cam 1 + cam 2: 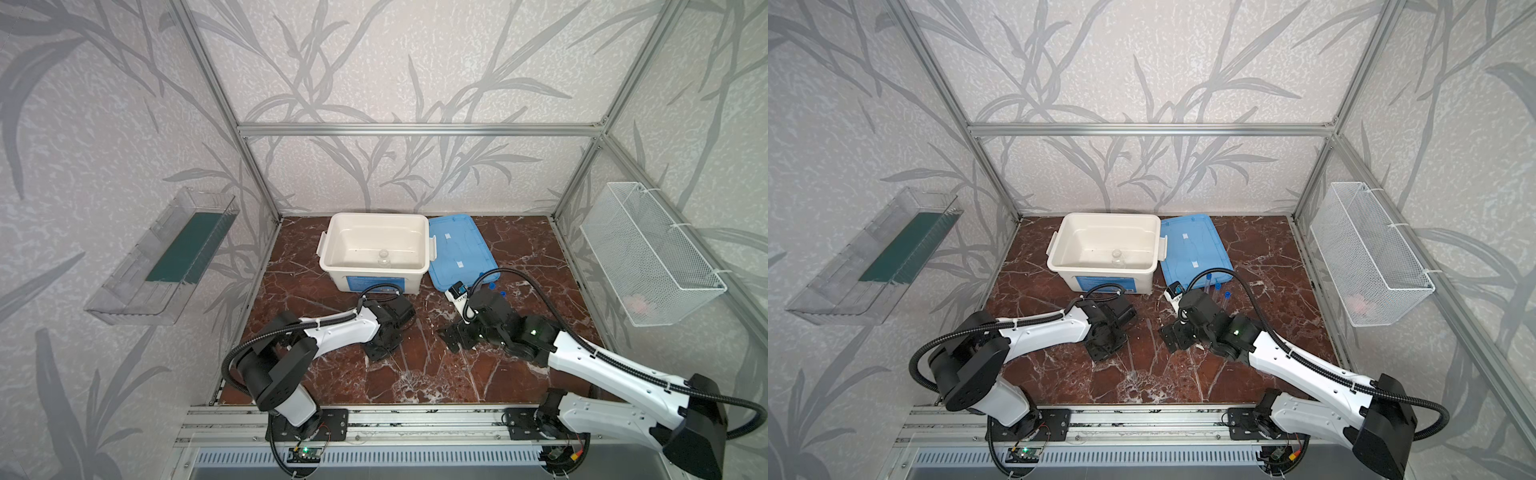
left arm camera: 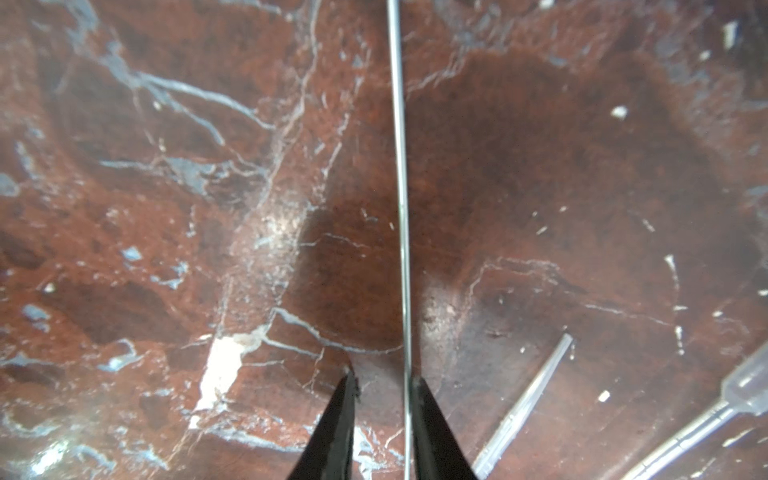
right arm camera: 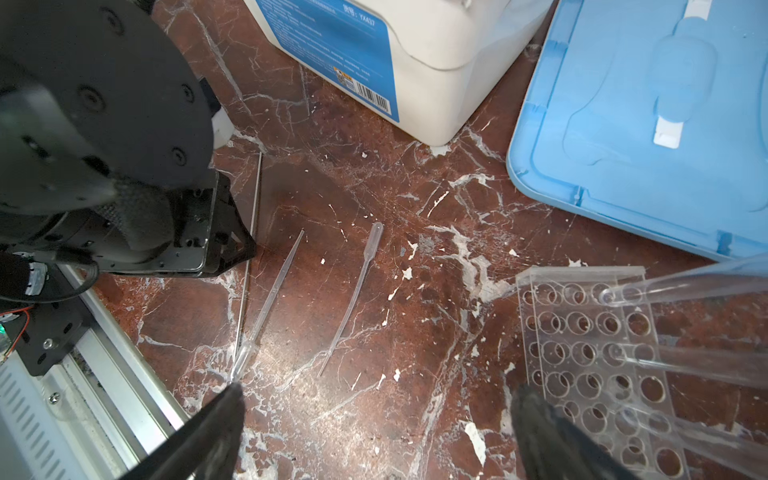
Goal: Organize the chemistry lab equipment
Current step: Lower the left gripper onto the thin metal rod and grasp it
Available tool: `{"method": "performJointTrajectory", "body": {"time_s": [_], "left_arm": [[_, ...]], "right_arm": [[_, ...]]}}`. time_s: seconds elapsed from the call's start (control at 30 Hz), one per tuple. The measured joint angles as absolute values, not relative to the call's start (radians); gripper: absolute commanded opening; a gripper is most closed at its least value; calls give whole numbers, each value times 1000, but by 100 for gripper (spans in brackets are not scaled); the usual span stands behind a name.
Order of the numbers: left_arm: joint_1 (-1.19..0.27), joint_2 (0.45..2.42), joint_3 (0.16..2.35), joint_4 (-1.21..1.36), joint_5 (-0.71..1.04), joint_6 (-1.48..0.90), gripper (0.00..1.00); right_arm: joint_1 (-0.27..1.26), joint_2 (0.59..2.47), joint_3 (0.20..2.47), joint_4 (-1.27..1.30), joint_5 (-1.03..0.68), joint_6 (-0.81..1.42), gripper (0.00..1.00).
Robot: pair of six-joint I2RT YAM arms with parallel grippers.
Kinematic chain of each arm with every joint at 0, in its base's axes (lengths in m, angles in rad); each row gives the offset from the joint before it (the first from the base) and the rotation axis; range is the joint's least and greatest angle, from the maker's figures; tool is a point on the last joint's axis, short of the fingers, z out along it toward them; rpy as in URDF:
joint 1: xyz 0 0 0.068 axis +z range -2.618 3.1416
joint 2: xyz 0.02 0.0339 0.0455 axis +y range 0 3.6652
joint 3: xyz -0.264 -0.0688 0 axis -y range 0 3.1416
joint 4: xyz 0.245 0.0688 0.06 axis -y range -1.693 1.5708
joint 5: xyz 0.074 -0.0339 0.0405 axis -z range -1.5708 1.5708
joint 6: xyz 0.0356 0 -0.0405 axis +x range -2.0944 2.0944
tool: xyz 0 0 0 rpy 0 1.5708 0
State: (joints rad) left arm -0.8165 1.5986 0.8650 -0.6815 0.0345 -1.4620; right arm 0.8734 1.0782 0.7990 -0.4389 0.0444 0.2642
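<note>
My left gripper [image 2: 383, 377] points down at the marble table, its jaws narrowly apart. A thin metal rod [image 2: 401, 166] lies between them against one finger, with a gap to the other. Two clear pipettes [image 3: 274, 299] [image 3: 353, 291] lie beside that rod [image 3: 249, 249]. My right gripper [image 3: 376, 399] hangs open and empty over bare table next to the clear perforated rack [image 3: 582, 332]. Three clear tubes [image 3: 685, 286] stand in the rack, their blue caps [image 1: 1217, 286] showing in a top view. A small clear jar [image 1: 384, 257] sits inside the white tub.
The white tub [image 1: 345, 280] stands open at the back centre, its blue lid [image 1: 457, 249] flat on the table beside it. A white wire basket [image 1: 652, 249] hangs on the right wall and a clear shelf [image 1: 166, 257] on the left wall.
</note>
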Motion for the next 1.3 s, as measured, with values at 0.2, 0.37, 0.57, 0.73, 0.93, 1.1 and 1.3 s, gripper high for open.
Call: {"method": "performJointTrajectory", "body": {"time_s": [0.2, 0.37, 0.57, 0.73, 0.93, 1.1, 1.3], "left_arm": [[-816, 1623, 889, -719, 38, -1463, 12], [-812, 1626, 895, -738, 37, -1447, 2], [-797, 1626, 897, -744, 23, -1398, 2], [-774, 1626, 897, -744, 29, -1343, 1], [-702, 1626, 897, -744, -6, -1246, 2], [-691, 1641, 909, -748, -65, -1166, 13], [-698, 1637, 902, -753, -109, -1148, 36]], "right_arm": [[873, 1068, 798, -438, 56, 262, 98], [873, 1066, 798, -439, 64, 261, 98], [873, 1066, 798, -438, 63, 262, 98], [873, 1068, 798, -434, 63, 262, 98], [873, 1074, 798, -431, 63, 262, 97], [873, 1074, 798, -431, 63, 262, 97], [873, 1079, 798, -430, 63, 262, 97]]}}
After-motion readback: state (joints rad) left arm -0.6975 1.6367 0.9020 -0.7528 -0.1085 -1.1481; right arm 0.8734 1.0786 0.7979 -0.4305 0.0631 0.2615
